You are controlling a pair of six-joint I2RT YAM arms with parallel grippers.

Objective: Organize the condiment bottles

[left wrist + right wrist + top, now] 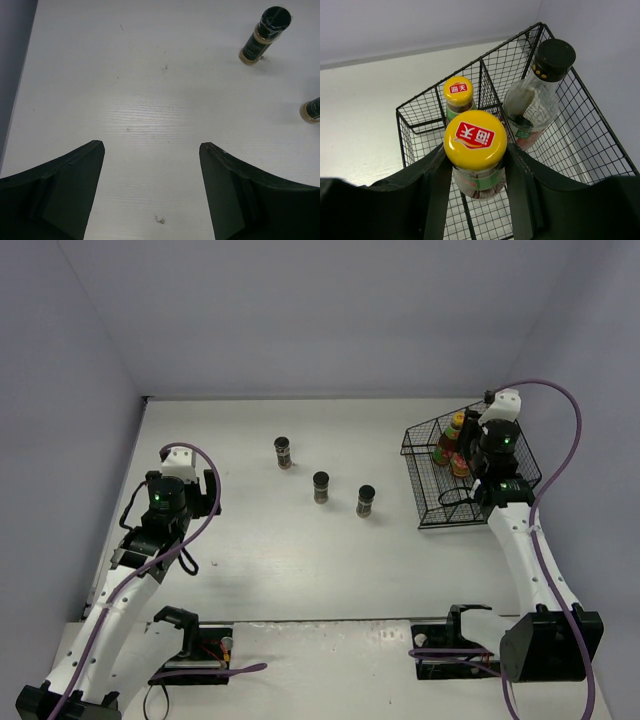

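We found three spice jars (321, 487) on the table (300, 560) in a row running from ten o'clock toward four o'clock, and at their three o'clock the basket (430, 516) held three bottles (475, 142).

The nearer sauce bottle (475, 139) is showing a bright yellow cap with a red-and-white logo, reddish-brown contents and a green label band. The farther sauce bottle (458, 91) is wearing the same yellow cap and red logo above green. The clear glass bottle (532, 100) is carrying a black cap dotted with yellow. The wire basket (420, 107) is showing a black square grid. The spice jars (284, 451) (321, 486) (366, 500) are showing black lids, dark labels and tan contents. The table (150, 100) is looking white with faint wood grain.
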